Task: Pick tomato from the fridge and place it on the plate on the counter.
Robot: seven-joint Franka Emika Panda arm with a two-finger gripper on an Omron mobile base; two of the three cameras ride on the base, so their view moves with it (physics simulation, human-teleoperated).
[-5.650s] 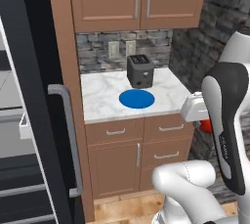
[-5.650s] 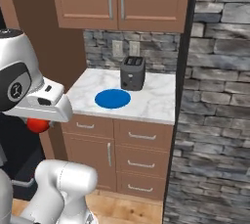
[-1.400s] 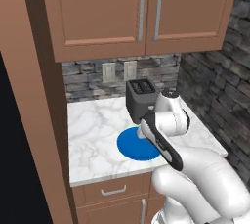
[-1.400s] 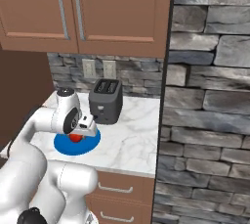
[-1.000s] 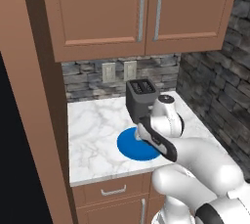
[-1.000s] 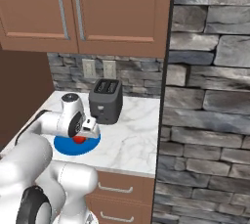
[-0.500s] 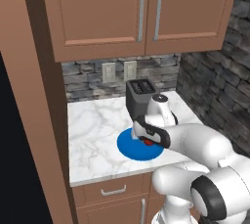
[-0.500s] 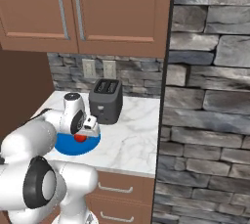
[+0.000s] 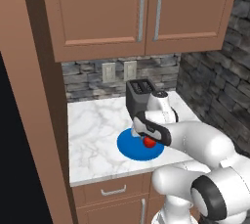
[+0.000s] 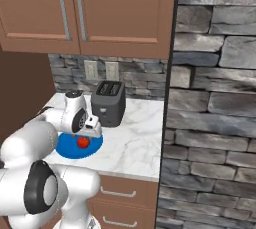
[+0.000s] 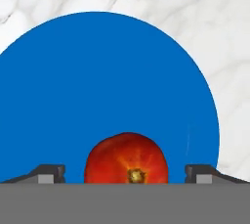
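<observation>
The red tomato (image 11: 127, 159) rests on the blue plate (image 11: 97, 81), near the plate's right side in the left base view. My gripper (image 11: 124, 171) hangs straight over it, open, with blue plate showing between the tomato and each fingertip (image 11: 49, 171). From the left base view the tomato (image 9: 149, 142) peeks out under the hand (image 9: 148, 139) on the plate (image 9: 129, 147). In the right base view the tomato (image 10: 83, 142) lies on the plate (image 10: 65, 149) below the gripper (image 10: 85, 137). The plate sits on the white marble counter (image 9: 93, 135). The fridge cannot be made out.
A dark toaster (image 9: 139, 93) stands just behind the plate, close to my wrist. Brown wall cabinets (image 9: 127, 12) hang above. A stone wall (image 10: 215, 123) bounds the counter on the right. A tall brown panel (image 9: 44, 120) with darkness beyond it stands at the left.
Since the oldest frames the base has driven up to the counter. Within the last second or so the tomato has been set down on the plate under the hand.
</observation>
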